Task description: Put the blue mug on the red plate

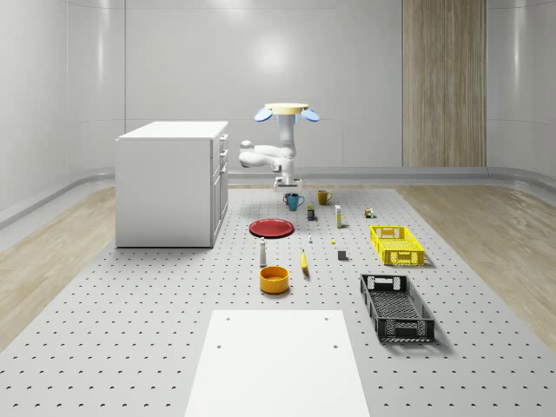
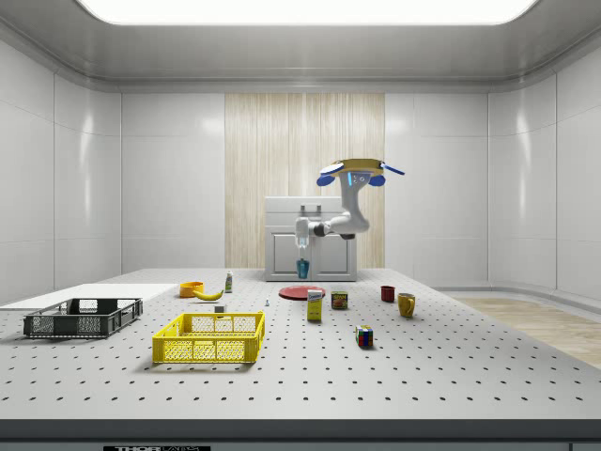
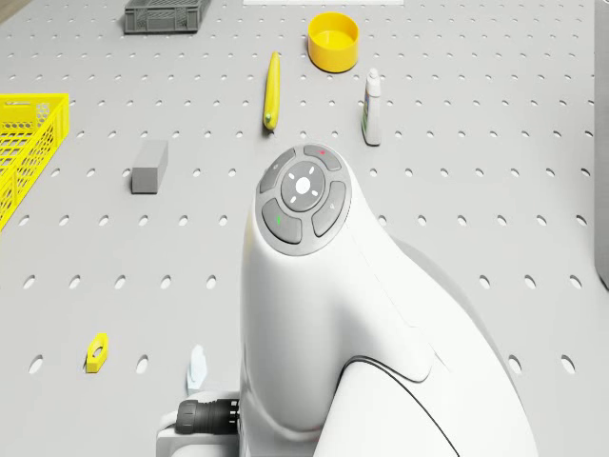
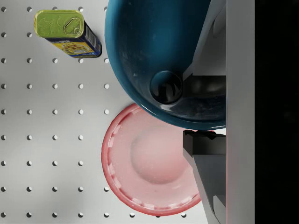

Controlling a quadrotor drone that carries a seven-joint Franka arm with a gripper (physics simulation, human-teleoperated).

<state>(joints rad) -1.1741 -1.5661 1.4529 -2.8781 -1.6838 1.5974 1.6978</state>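
Observation:
The blue mug [image 1: 294, 201] hangs in the air, and my gripper [image 1: 286, 183] is shut on its rim from above. In the side view the blue mug [image 2: 303, 268] sits a short way above the red plate [image 2: 301, 292], under the gripper [image 2: 302, 248]. The wrist view looks down past the blue mug [image 4: 154, 56] to the red plate [image 4: 145, 163] on the table, partly covered by the mug; the gripper [image 4: 200, 116] clamps the mug wall between its fingers [image 4: 205, 149]. The red plate [image 1: 272, 228] lies near the cabinet. The drone [image 1: 287, 111] hovers above and just behind the plate.
A white cabinet [image 1: 169, 182] stands close to the whole-scene view's left of the plate. A green-topped can [image 4: 65, 30], a yellow mug [image 1: 323, 197], a white bottle [image 3: 373, 107], a banana [image 3: 272, 90], an orange bowl [image 1: 274, 279], a yellow crate [image 1: 396, 244] and a black crate [image 1: 396, 306] are spread over the table.

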